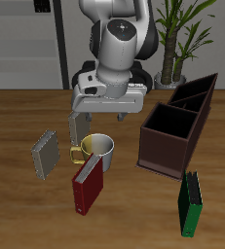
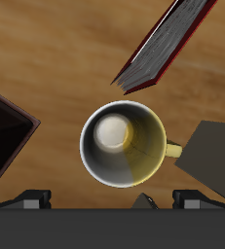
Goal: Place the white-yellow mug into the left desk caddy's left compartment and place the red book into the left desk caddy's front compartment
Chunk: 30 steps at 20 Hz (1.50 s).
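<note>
Scanning the exterior view left to right: we have a small grey hardcover book [image 1: 46, 152] standing near the table's front half, then the white-yellow mug [image 1: 96, 148], a small white ceramic cup with yellow handle, upright on the wood table [image 1: 17, 112], and touching or just beside it the red book [image 1: 87, 188], a dark red hardcover with pale page edges, leaning nearer the front edge. Directly above the mug hangs our two-finger gripper [image 1: 106, 115]; jaws spread wider than the mug, nothing held. Further along sits the left desk caddy [image 1: 177, 126], a dark brown thin-walled open box, well apart from the mug, and a green hardcover book [image 1: 190, 202] stands in front of it. Wrist view confirms the key relation: mug [image 2: 124, 144] sits nearly centred under the gripper, mouth up, handle [image 2: 171, 151] pointing toward the grey book [image 2: 213, 156], red book [image 2: 168, 44] beyond the rim, caddy corner [image 2: 5, 136] on the opposite side. We judge the next move as a sideways shift to the left while lowering, toward the mug's handle side. Neither task item is placed yet.
</note>
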Available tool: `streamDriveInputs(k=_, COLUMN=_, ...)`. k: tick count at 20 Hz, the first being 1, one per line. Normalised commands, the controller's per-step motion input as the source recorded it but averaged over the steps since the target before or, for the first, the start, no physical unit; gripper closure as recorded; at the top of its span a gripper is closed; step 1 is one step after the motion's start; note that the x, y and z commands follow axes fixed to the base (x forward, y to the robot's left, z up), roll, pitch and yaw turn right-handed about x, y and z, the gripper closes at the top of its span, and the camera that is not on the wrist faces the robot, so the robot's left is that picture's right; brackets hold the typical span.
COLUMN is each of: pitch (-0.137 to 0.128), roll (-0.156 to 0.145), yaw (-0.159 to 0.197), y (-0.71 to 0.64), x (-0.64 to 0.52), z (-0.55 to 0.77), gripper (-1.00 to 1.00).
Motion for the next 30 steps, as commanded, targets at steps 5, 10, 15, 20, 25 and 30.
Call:
streamDriveInputs(k=5, pitch=-0.009, roll=0.058, yaw=-0.072, y=-0.23, x=-0.1, z=-0.14, gripper=-1.0)
streamDriveInputs(k=10, pitch=0.001, roll=0.052, yaw=-0.079, y=-0.47, x=-0.11, z=-0.13, gripper=-1.0)
streamDriveInputs(k=15, pitch=-0.057, roll=0.003, yaw=-0.054, y=-0.26, x=-0.09, z=-0.05, gripper=-1.0)
streamDriveInputs(k=20, pitch=-0.049, roll=-0.004, yaw=-0.045, y=-0.09, x=0.07, z=-0.11, gripper=-1.0)
streamDriveInputs(k=25, pitch=-0.022, roll=0.012, yaw=-0.057, y=0.05, x=0.14, z=-0.2, gripper=-1.0)
streamDriveInputs(k=30, pitch=-0.013, roll=-0.013, yaw=-0.105, y=-0.05, x=0.06, z=-0.24, gripper=-1.0)
